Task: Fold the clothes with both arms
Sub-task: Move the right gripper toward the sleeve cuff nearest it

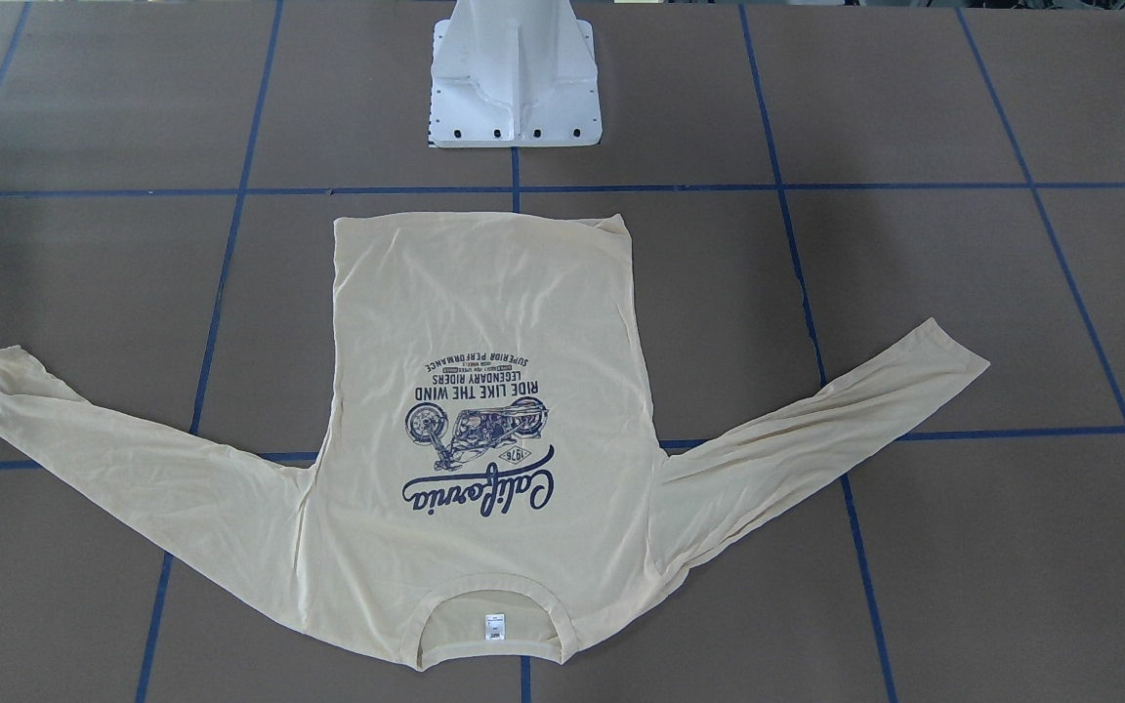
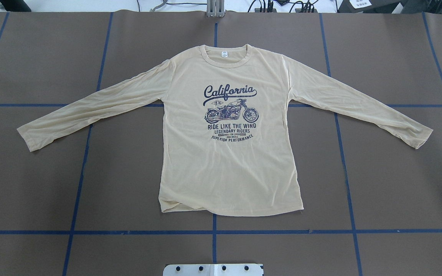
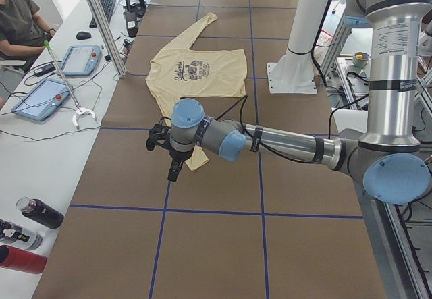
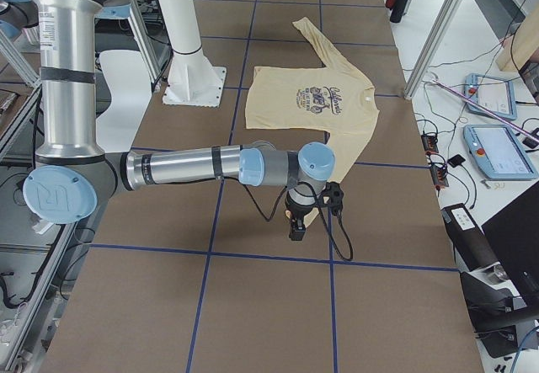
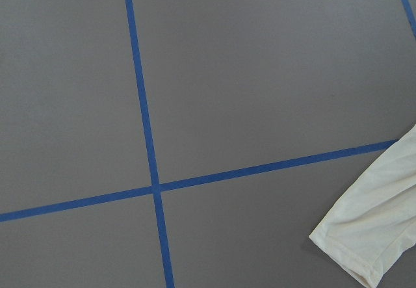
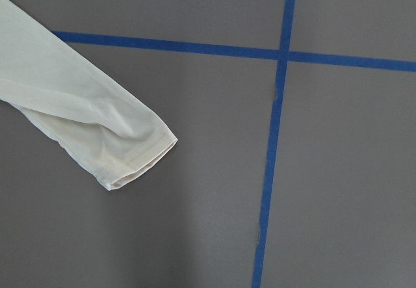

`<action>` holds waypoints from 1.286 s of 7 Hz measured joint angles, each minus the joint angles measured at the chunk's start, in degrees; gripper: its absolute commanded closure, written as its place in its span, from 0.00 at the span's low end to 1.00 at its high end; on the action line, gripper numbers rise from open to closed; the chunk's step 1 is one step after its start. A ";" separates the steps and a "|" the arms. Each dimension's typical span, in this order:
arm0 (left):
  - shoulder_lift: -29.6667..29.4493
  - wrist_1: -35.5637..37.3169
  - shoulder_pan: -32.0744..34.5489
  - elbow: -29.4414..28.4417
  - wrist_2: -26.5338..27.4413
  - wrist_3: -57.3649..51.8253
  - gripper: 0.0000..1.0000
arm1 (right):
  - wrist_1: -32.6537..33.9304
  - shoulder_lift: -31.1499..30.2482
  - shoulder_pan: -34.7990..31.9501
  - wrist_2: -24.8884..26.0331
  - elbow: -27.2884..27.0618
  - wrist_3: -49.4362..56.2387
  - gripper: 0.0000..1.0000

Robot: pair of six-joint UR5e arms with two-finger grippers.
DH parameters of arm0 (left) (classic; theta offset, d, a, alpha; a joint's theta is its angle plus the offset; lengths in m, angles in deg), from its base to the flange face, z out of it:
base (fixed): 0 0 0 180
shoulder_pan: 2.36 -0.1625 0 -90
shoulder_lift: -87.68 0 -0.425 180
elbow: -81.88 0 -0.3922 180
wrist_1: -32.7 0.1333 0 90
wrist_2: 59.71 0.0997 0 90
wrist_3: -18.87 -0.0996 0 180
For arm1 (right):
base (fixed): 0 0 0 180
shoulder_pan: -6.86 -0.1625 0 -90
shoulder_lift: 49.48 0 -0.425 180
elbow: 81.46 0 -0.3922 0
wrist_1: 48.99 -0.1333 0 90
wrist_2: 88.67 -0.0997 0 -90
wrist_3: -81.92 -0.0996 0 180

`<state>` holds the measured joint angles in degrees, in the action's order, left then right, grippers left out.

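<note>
Since the T-shirt (image 2: pixel 228 161) lies flat, print (image 2: pixel 230 115) up, on the tabletop (image 2: pixel 33 191), the left fingers (image 3: pixel 174 172) and right fingers (image 4: pixel 295 228), whose state, open or closed, I cannot tell, should each pinch the near cuff (image 6: pixel 140 151) and lay its sleeve (image 2: pixel 102 103) smoothly across the print.

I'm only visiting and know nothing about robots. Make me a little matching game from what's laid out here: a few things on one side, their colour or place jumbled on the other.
Things:
1. T-shirt
2. tape lines
3. pedestal base
4. motorcycle print

Descriptions:
A. white
B. navy, on the chest
C. pale yellow, spread flat
D. blue, crossing in a grid

Pairs: 1-C, 2-D, 3-A, 4-B
</note>
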<state>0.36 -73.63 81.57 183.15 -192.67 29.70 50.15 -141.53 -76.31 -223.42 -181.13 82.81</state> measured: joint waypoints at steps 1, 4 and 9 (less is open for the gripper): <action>0.29 -0.23 -0.06 0.03 -0.01 -0.20 0.00 | 0.00 0.33 0.02 0.01 0.27 0.00 0.00; 1.17 -1.09 -0.24 -0.03 -1.05 -0.53 0.00 | -1.66 0.39 -0.02 0.03 0.76 0.03 0.00; 1.16 -6.89 -0.37 0.64 -5.07 2.17 0.00 | -6.04 1.42 1.36 -4.95 3.08 -2.22 0.00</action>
<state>1.53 -80.52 81.20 183.79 -197.75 31.87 44.11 -140.12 -74.96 -228.37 -178.05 80.58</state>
